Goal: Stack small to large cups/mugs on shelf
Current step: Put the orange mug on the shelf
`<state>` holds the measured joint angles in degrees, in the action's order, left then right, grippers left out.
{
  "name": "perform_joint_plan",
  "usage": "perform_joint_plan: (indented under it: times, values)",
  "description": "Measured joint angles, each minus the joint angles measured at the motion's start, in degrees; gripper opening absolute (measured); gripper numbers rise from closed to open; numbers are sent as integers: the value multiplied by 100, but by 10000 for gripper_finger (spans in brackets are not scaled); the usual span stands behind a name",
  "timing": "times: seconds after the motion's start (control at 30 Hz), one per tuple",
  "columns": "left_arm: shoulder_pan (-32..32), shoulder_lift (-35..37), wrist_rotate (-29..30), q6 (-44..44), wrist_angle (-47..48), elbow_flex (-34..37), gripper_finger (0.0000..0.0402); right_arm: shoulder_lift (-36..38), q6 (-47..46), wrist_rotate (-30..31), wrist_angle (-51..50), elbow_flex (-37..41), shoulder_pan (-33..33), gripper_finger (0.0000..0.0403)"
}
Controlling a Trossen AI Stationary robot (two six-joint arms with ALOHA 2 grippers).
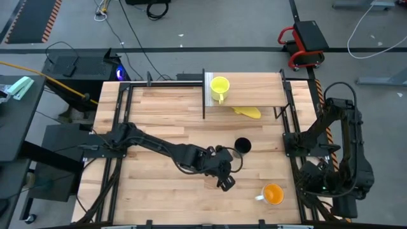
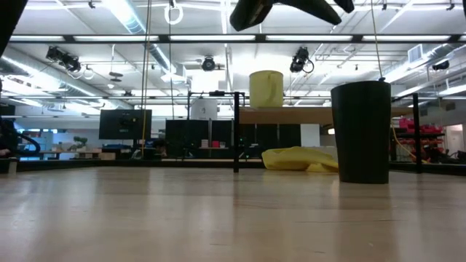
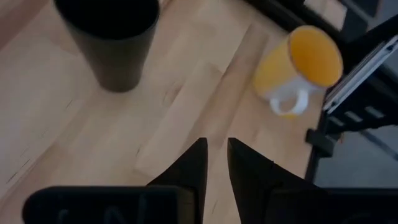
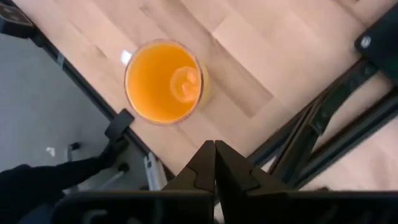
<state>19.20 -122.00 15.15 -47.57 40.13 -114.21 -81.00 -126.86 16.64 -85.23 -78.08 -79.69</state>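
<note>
Three cups: one yellow mug (image 1: 219,85), one orange mug (image 1: 273,194), one black cup (image 1: 243,146).

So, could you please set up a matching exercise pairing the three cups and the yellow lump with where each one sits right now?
Things:
1. yellow mug
2. black cup
3. orange mug
4. yellow lump

Places:
A. on the tabletop near the right arm's base
B. on the shelf, at its end with the whitish panel
C. on the tabletop by the shelf's near edge, partly under it
D. upright mid-table, close to the left gripper

Pairs: 1-B, 2-D, 3-A, 4-C
</note>
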Motion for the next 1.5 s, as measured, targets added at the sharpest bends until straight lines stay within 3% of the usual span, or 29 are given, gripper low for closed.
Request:
perform_joint_plan:
  times: [0.4, 0.8, 1.13, 1.27, 1.5]
  values:
    - [2, -4, 27, -389, -700, 0, 75, 127, 421, 122, -134, 338, 309, 12]
    - [-39, -371, -152, -866, -637, 3, 72, 563, 1081, 37, 1554, 1486, 819, 55]
    - [-52, -567, -408, -835, -670, -4, 80, 442, 1910, -65, 1621, 1572, 1603, 112]
    - [-57, -568, -408, -817, -631, -4, 80, 198, 2178, -377, 1637, 1661, 1730, 116]
    - [-105, -568, -475, -735, -553, -4, 78, 38, 2207, -361, 1875, 1659, 1673, 113]
